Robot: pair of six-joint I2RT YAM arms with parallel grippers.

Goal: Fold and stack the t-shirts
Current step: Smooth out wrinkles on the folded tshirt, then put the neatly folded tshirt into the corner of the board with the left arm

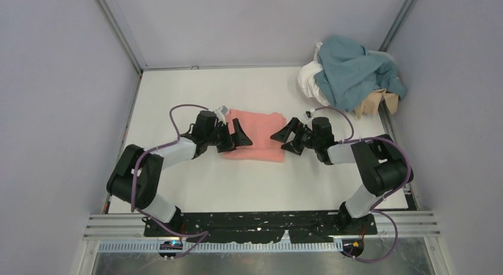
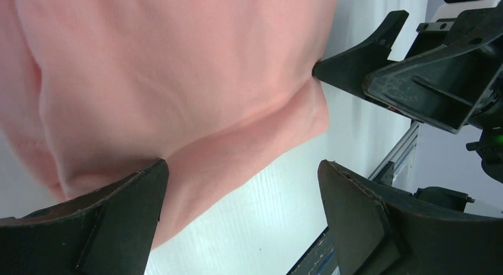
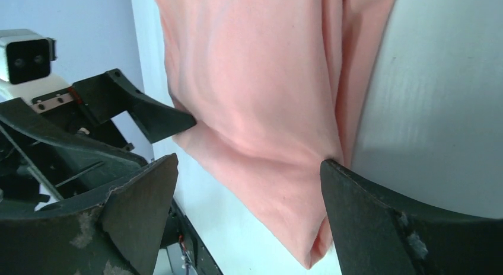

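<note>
I see white table (image 1: 207, 186) inside grey walls (image 1: 53, 79), folded salmon-pink t-shirt (image 1: 256, 138) mid-frame, my left gripper (image 1: 236, 137) and right gripper (image 1: 283, 141) both spread wide at its sides, teal-blue t-shirt (image 1: 350, 70) heaped upper right over white t-shirt (image 1: 308, 79) and tan t-shirt (image 1: 373, 102), tan mostly buried

The salmon-pink t-shirt (image 1: 256, 136) is soft, matt knit cloth, fine-grained, with shallow creases. The white table (image 1: 237, 186) looks smooth and faintly ribbed, with a dull sheen. The jaws of the left gripper (image 1: 233, 137) and the right gripper (image 1: 286, 138) are matt black plastic, scuffed grey and rough at the edges. At upper right, the teal-blue t-shirt (image 1: 353, 70), white t-shirt (image 1: 309, 79) and tan t-shirt (image 1: 372, 102) are rumpled matt cloth.
</note>
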